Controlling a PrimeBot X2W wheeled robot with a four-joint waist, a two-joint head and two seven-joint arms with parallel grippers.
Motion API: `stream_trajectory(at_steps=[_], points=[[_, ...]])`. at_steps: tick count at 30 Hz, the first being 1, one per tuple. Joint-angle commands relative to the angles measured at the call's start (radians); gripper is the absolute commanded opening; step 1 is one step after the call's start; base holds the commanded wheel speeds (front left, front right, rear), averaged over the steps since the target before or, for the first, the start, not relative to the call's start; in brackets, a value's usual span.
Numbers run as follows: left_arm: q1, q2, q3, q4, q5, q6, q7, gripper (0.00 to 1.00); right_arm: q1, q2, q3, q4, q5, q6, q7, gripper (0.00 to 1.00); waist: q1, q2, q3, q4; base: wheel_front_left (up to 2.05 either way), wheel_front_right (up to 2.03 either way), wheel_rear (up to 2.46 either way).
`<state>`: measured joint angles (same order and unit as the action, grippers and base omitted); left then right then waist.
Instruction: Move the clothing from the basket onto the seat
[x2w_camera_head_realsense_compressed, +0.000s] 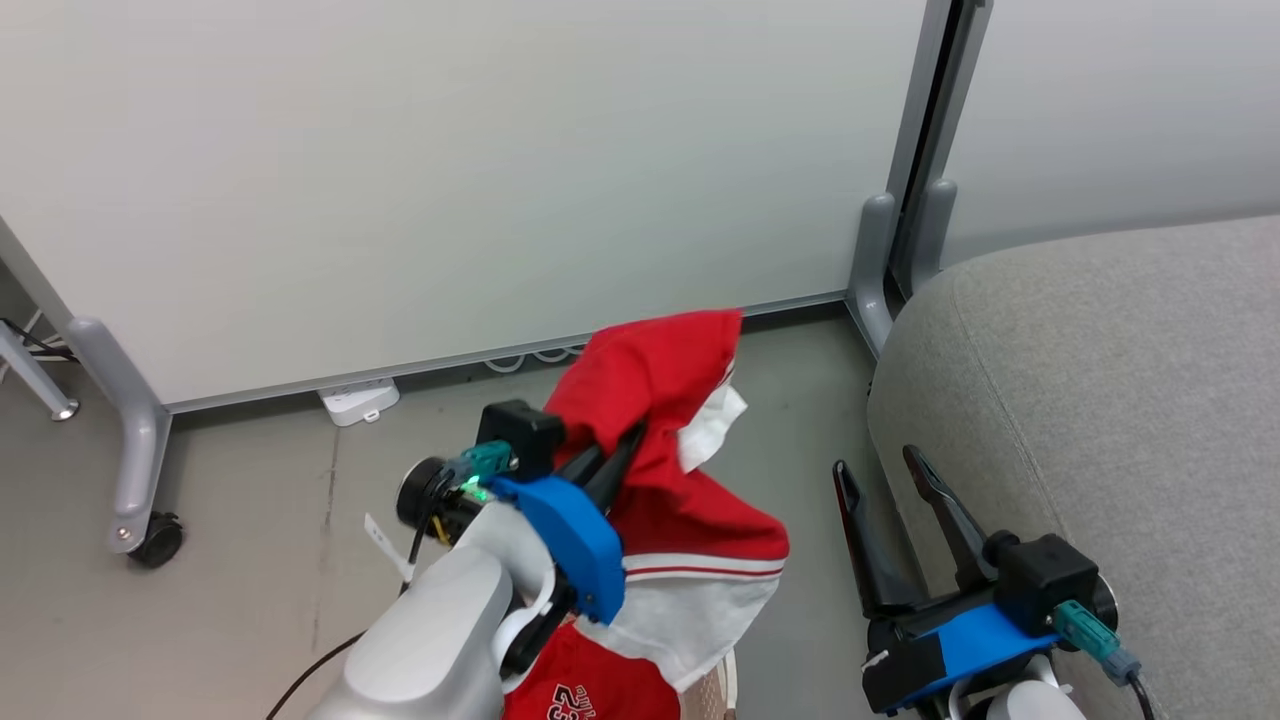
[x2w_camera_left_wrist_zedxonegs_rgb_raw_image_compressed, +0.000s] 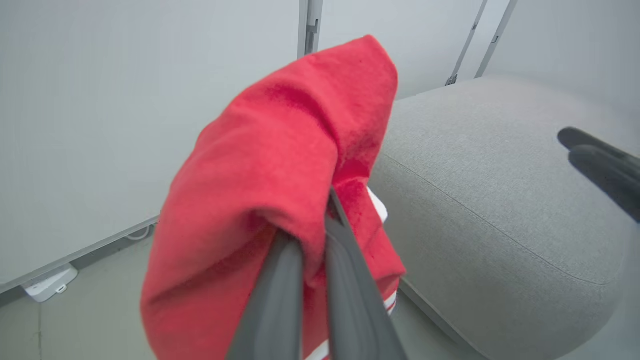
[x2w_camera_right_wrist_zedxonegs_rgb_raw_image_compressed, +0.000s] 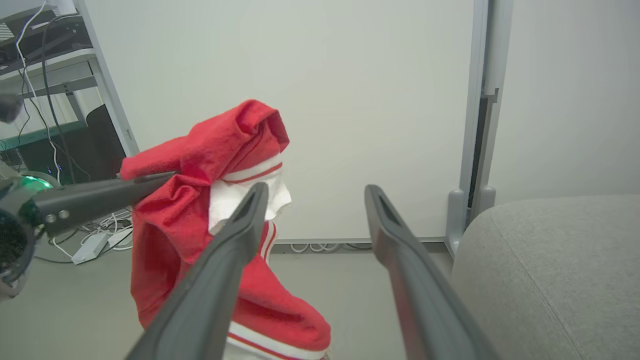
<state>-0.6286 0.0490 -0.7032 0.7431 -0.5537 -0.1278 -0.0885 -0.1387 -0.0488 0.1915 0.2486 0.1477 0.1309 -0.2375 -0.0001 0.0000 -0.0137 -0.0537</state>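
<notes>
Head view showed the left end effector (x2w_camera_head_realsense_compressed: 628, 442) clenched on a red garment (x2w_camera_head_realsense_compressed: 660, 385), held in the air left of the seat (x2w_camera_head_realsense_compressed: 1100, 400). The right end effector (x2w_camera_head_realsense_compressed: 878, 462) stood released. Carrying the garment rightward called for keeping its hem above the cushion edge. The right wrist view gave the garment's drape side-on, which the arm partly hid in the head view.

Left arm (x2w_camera_head_realsense_compressed: 430, 640) raised, jaws clamped on the clothing (x2w_camera_head_realsense_compressed: 660, 390); right arm (x2w_camera_head_realsense_compressed: 965, 645) low, jaws apart, pointing up.

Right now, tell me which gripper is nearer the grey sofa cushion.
Right. The right gripper is open beside the sofa cushion; the left gripper, shut on the red garment, is farther left.
</notes>
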Motion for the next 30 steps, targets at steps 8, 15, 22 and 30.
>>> stream_trajectory(at_steps=[8, 15, 22, 30], points=[[-0.105, 0.003, -0.093, -0.091, -0.132, 0.033, 0.005, 0.00, 0.018, -0.003, 0.007, -0.013, -0.019, 0.000, 0.021, 1.00, 0.0001, 0.0000, -0.029, 0.010, 0.00, 0.00, 0.00], [-0.130, 0.003, -0.158, -0.096, -0.193, 0.065, -0.004, 0.00, 0.027, -0.003, 0.019, -0.018, -0.021, 0.000, 0.026, 1.00, 0.0001, 0.0000, -0.041, 0.005, 0.00, 0.00, 0.00], [-0.142, 0.003, -0.209, -0.073, -0.238, 0.078, -0.023, 0.00, 0.030, -0.003, 0.029, -0.018, -0.019, 0.000, 0.032, 1.00, 0.0001, 0.0000, -0.042, 0.000, 0.00, 0.00, 0.00], [-0.154, 0.002, -0.257, -0.054, -0.285, 0.088, -0.041, 0.00, 0.000, -0.003, 0.063, 0.013, -0.049, 0.000, 0.060, 1.00, 0.0001, 0.0000, -0.042, -0.001, 0.00, 0.00, 0.00]])
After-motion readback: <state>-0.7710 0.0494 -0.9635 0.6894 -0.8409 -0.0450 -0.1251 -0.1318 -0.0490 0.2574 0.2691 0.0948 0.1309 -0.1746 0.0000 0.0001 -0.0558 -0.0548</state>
